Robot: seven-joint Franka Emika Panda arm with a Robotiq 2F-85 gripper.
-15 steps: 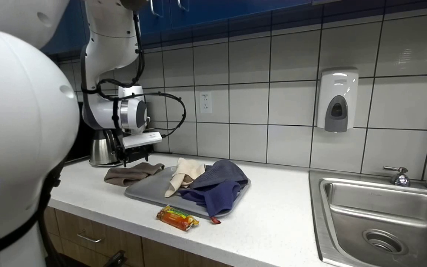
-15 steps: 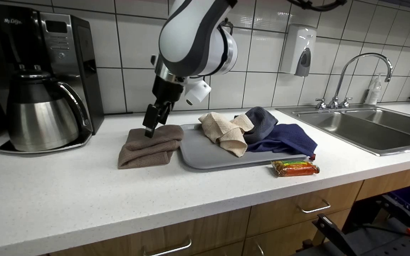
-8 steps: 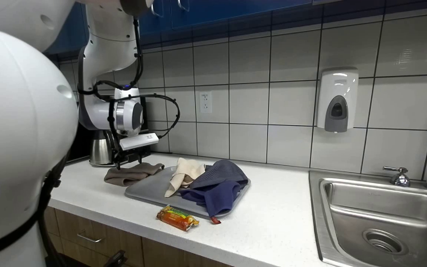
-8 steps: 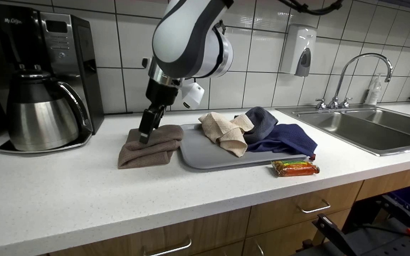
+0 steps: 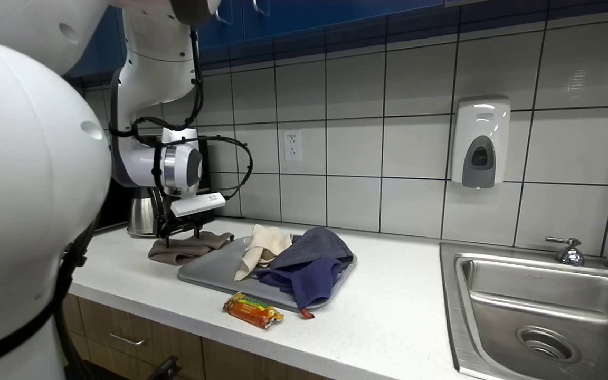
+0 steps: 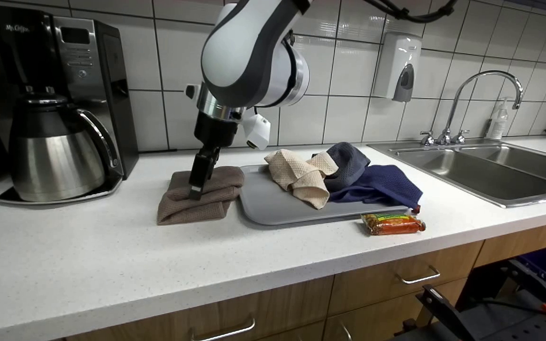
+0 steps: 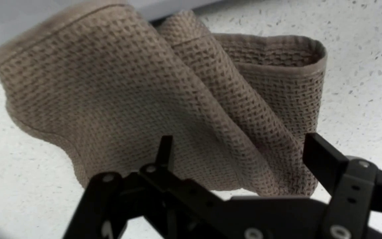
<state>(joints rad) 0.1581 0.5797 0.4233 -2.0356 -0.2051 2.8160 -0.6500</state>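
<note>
My gripper (image 7: 239,142) stands open above a folded brown cloth (image 7: 111,83), its fingers spread wide with nothing gripped. One finger (image 7: 165,152) is over the cloth's broad flat part; the opposite one lies near its folded edge. Whether the fingertips touch the fabric I cannot tell. In both exterior views the gripper (image 6: 196,192) hangs low over that cloth (image 6: 221,182). Beside the cloth lies a grey tray (image 6: 273,208). On it rest a beige cloth (image 6: 296,175), a dark grey cloth (image 6: 349,163) and a navy cloth (image 6: 377,184), bunched together.
An orange snack packet (image 6: 394,224) lies in front of the tray, with a small red item (image 5: 306,313) at the tray's edge. A coffee maker (image 6: 107,71) with a steel carafe (image 6: 59,156) stands beside the cloth. A sink (image 5: 536,295) and tiled wall (image 5: 357,148) bound the counter.
The gripper has come down closer to the brown cloth, shifting slightly left in the exterior views. Its jaws have stayed open, and the cloths, tray and packet have not moved.
</note>
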